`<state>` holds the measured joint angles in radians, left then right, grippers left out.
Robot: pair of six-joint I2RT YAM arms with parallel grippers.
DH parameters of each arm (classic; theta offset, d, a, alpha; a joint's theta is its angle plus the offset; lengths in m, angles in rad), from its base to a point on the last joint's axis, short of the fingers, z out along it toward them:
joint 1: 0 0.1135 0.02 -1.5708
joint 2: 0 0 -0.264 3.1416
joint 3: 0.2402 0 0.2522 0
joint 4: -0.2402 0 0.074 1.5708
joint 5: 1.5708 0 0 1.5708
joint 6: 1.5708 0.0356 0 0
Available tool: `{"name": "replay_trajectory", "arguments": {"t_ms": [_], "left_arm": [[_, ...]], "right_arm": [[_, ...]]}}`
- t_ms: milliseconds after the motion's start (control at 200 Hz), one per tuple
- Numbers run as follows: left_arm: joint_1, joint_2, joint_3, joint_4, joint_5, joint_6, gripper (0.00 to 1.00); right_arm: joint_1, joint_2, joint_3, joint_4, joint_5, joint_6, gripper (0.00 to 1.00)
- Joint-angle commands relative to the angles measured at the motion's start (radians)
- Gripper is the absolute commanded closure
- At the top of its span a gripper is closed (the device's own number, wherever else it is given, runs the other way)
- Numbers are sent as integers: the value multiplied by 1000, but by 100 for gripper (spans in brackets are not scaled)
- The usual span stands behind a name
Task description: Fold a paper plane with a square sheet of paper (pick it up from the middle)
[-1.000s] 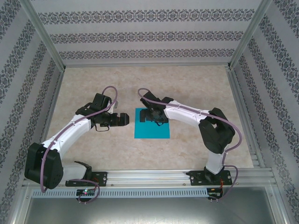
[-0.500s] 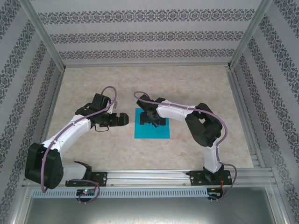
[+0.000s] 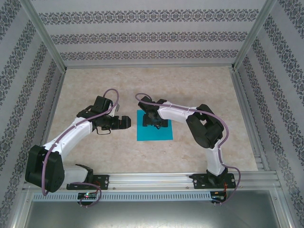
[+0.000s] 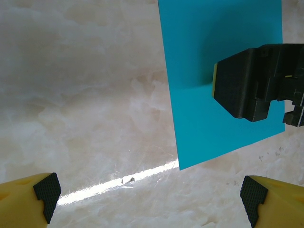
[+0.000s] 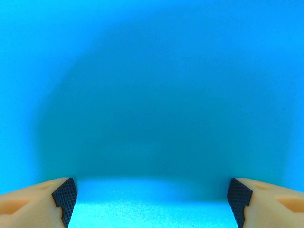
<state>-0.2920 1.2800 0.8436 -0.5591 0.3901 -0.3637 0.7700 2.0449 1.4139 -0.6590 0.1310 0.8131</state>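
square sheet of paper (image 3: 154,134) lies flat on table (image 3: 199,85), about mid-table, between the two arms. right gripper (image 3: 153,120) is over the sheet's far half, fingertips down at the paper. left gripper (image 3: 128,122) is just left of the sheet's left edge, above bare table. Arm bases on rail (image 3: 152,179) at near table edge; walls (image 3: 152,42) left, right, behind

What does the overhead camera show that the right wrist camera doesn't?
Overhead: the marbled table, patterned walls, the left gripper open beside the square sheet of paper, the right gripper over it. Right wrist: a close look at its black textured pads, spread apart over the paper. Both: the turquoise sheet, unfolded.
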Motion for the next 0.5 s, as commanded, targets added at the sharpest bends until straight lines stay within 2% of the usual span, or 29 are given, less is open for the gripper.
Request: {"name": "replay_trajectory", "arguments": {"t_ms": [0, 335, 495], "left_arm": [[14, -2, -15, 22, 17, -3, 0], [14, 16, -19, 29, 30, -4, 0], [14, 28, -20, 34, 39, -3, 0]], "right_arm": [[4, 63, 5, -14, 13, 1, 17], [26, 89, 72, -95, 87, -51, 18], [23, 97, 66, -70, 46, -63, 22]]}}
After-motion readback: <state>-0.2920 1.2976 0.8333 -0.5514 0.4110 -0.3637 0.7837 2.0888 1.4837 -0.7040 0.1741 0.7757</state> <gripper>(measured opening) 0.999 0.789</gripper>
